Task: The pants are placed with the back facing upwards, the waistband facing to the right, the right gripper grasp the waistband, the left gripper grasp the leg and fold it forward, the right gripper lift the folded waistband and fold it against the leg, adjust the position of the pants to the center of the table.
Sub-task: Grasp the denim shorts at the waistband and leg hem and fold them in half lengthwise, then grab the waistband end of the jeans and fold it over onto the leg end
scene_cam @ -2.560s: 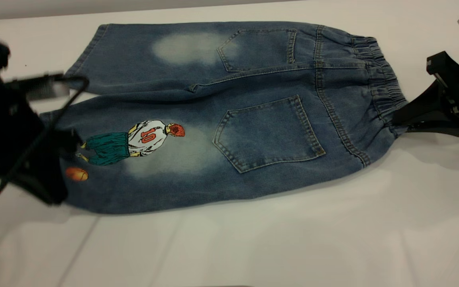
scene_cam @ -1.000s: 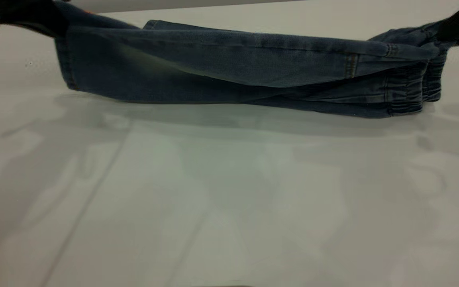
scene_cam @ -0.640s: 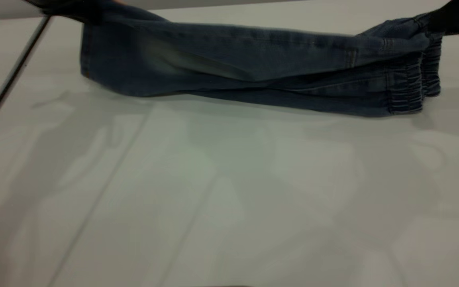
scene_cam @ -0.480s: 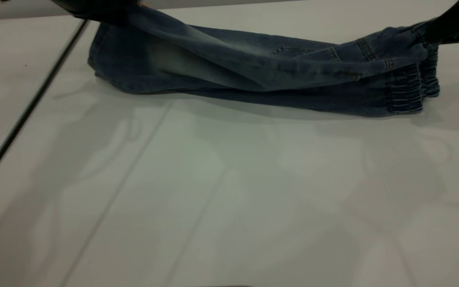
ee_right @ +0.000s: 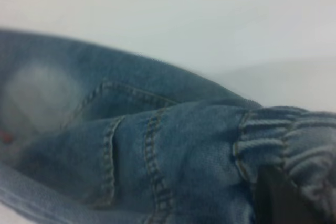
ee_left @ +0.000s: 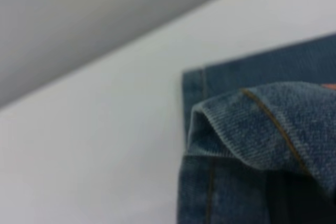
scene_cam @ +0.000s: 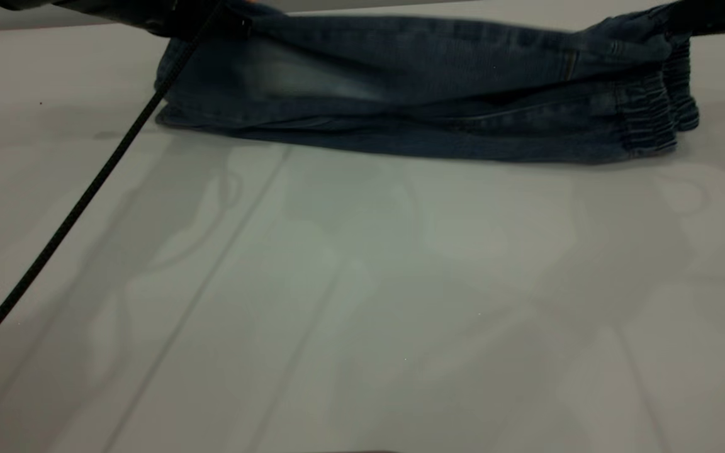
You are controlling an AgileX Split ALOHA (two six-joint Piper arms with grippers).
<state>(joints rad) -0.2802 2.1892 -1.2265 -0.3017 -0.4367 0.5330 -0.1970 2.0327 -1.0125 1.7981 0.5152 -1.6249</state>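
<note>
The pants (scene_cam: 413, 94) lie folded lengthwise along the far side of the table (scene_cam: 362, 302), the near half doubled over the far half. My left gripper (scene_cam: 211, 19) is at the far left, shut on the hem of the leg (ee_left: 252, 124), which is held a little above the lower layer. At the far right my right gripper (scene_cam: 702, 12) is shut on the waistband (scene_cam: 652, 119), lifting its upper layer. The gathered elastic (ee_right: 283, 140) and a back pocket (ee_right: 121, 103) fill the right wrist view. The cartoon print is hidden inside the fold.
The left arm's black braided cable (scene_cam: 73, 214) runs diagonally from the gripper down across the table's left part. The table's far edge (ee_left: 121, 51) meets a grey wall just behind the pants.
The pants lay flat with the print up; both grippers lifted the near edge and carried it to the far side. In the last half second the left gripper moved right and the upper layer rose.
</note>
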